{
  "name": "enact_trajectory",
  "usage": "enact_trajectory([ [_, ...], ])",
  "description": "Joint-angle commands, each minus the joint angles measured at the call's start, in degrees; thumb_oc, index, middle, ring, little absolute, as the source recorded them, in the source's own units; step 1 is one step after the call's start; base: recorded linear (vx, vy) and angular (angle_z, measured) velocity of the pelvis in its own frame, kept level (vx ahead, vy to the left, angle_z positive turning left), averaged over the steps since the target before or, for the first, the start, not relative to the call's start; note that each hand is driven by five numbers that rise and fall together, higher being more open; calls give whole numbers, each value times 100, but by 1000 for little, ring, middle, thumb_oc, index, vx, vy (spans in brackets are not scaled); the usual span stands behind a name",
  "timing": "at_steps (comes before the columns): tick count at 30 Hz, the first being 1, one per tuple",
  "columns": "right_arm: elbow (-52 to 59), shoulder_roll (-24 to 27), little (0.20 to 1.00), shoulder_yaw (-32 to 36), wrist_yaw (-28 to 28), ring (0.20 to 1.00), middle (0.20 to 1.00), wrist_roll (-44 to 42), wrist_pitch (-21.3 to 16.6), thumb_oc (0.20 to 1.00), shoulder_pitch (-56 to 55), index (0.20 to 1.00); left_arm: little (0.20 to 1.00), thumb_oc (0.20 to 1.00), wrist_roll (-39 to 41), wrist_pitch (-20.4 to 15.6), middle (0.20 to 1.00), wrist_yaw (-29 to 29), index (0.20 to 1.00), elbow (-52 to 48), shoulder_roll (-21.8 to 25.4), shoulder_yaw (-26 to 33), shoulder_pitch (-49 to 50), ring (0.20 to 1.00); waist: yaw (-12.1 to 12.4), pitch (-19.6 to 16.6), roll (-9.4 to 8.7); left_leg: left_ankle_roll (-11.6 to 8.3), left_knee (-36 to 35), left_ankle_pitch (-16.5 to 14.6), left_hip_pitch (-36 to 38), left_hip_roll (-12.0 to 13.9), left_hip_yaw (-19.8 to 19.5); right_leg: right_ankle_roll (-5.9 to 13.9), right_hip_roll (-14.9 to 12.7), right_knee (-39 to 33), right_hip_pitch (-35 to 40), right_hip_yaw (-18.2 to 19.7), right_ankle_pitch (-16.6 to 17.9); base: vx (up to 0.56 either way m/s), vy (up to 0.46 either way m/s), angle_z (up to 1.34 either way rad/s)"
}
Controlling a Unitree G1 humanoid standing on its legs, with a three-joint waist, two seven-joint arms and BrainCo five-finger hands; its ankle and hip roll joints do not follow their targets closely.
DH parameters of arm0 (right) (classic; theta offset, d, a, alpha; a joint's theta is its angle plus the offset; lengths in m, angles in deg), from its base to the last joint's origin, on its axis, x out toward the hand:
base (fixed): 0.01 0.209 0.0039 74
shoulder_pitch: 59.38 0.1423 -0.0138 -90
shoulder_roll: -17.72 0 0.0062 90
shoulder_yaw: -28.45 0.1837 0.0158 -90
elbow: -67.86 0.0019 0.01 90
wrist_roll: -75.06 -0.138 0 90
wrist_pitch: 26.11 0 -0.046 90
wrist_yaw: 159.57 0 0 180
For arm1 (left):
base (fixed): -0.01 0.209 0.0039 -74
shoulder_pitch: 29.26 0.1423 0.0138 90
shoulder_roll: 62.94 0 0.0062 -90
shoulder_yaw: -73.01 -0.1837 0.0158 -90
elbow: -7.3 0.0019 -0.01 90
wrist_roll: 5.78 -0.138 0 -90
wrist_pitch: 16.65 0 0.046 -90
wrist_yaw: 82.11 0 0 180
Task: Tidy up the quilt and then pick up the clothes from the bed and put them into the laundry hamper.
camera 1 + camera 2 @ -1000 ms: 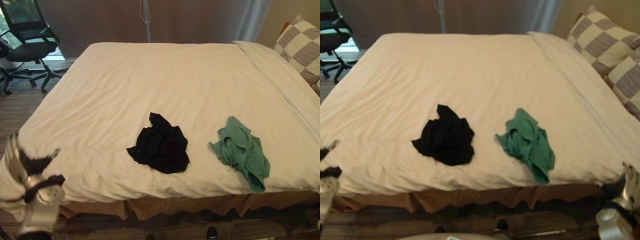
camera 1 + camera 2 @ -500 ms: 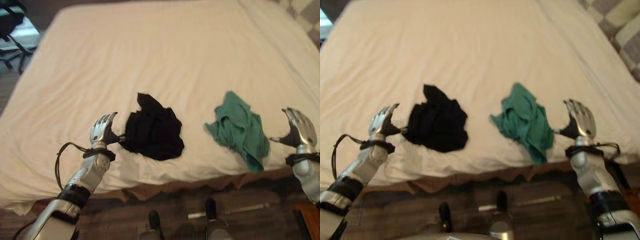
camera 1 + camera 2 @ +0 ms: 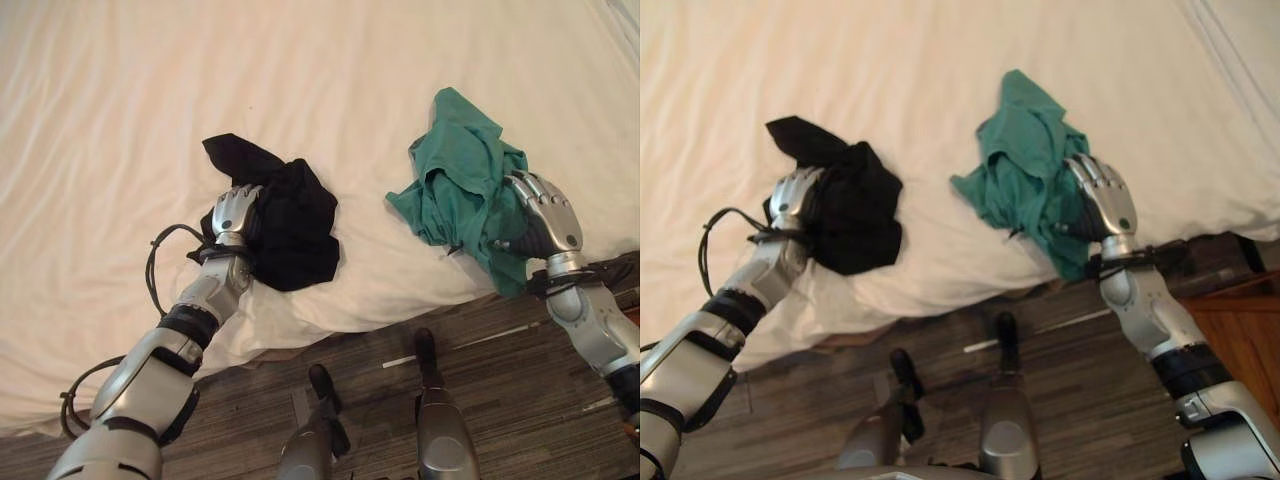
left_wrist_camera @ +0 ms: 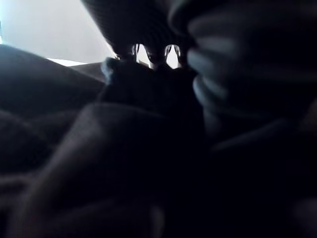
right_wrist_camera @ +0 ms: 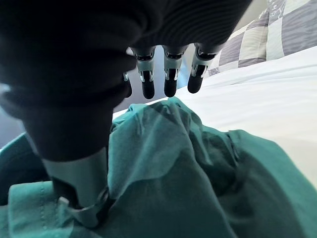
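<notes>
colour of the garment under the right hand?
Teal green garment, clearest in the right wrist view; the right hand rests on it.

No lettering, label, number or sign can be read anywhere in these views. The white quilt [image 3: 330, 70], the black garment [image 3: 290, 225] and the green garment [image 3: 460, 180] all show plain cloth with no print that can be made out. The checked pillow [image 5: 282, 34] carries a pattern of squares and no writing.
</notes>
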Motion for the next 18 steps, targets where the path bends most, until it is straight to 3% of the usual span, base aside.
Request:
enact_trajectory([
  [1, -209, 20, 1000, -226, 42, 1000, 1000, -16, -79, 1000, 607, 1000, 200, 200, 600, -372, 200, 263, 200, 335, -559, -134, 86, 200, 110, -307, -426, -466, -10, -127, 82, 433, 4, 457, -196, 147, -108, -275, -205, 28, -61, -8],
  [3, -396, 10, 1000, -310, 12, 1000, 1000, -59, -31, 1000, 688, 1000, 200, 200, 990, -450, 200, 211, 200, 206, -601, 67, 316, 200, 149, -301, -415, -471, -10, -117, 81, 436, -36, 442, -195, 152, -77, -309, -220, 11, -47, 2],
  [7, -1493, -112, 1000, -587, -243, 1000, 1000, -267, 136, 1000, 1031, 1000, 200, 200, 2571, -922, 200, 138, 200, -799, -393, 1333, 2030, 200, 631, -207, -302, -465, -10, -99, 91, 369, -327, 339, -255, 344, 98, -505, -415, 40, -95, 24],
  [9, -1929, -137, 1000, -654, -369, 1000, 1000, -430, 141, 1000, 1140, 1000, 200, 200, 2860, -1063, 200, 176, 200, -1024, -161, 1722, 2431, 200, 764, -175, -253, -464, -10, -61, 54, 329, -435, 313, -300, 423, 119, -603, -445, 22, -101, 72],
  [10, -2498, -189, 200, -626, -522, 200, 200, -754, 173, 200, 1213, 200, 200, 200, 3235, -1174, 200, 176, 200, -1125, 9, 2043, 2698, 200, 924, -130, -184, -464, -10, -52, 42, 284, -570, 294, -355, 517, 178, -729, -505, 36, -121, 65],
  [11, -3174, -300, 200, -472, -708, 200, 200, -1252, 211, 200, 1264, 200, 200, 200, 3631, -1317, 200, 202, 200, -1382, 149, 2401, 2962, 200, 1120, -91, -95, -472, -10, -48, 30, 231, -704, 284, -408, 586, 278, -893, -577, 24, -102, 50],
  [14, -3928, -600, 200, -17, -802, 200, 200, -2009, 254, 200, 1174, 200, 200, 200, 4230, -1448, 200, 327, 200, -1752, 24, 2836, 3368, 200, 1289, -128, -21, -473, -10, -35, 12, 189, -904, 284, -463, 553, 470, -1134, -612, 32, -11, 74],
  [16, -3676, -850, 200, 399, -807, 200, 200, -2530, 206, 200, 851, 200, 200, 200, 4262, -1461, 200, 319, 200, -1995, -96, 3063, 3669, 200, 1341, -194, -63, -458, -10, -82, 54, 168, -970, 304, -480, 480, 626, -1221, -620, 90, 75, 60],
  [17, -2904, -1464, 200, 1094, -976, 200, 200, -3670, -119, 200, 10, 200, 200, 200, 4141, -1422, 200, 418, 200, -2296, -335, 3266, 3998, 200, 1346, -332, -220, -411, -10, -220, 182, 131, -1024, 321, -495, 422, 825, -1299, -649, 130, 90, 46],
  [18, -2622, -1763, 200, 1252, -1134, 200, 200, -4063, -254, 200, -340, 200, 200, 200, 4087, -1394, 200, 481, 200, -2360, -432, 3306, 4097, 200, 1342, -393, -291, -379, -10, -262, 228, 107, -1052, 325, -493, 414, 876, -1305, -647, 153, 109, 43],
])
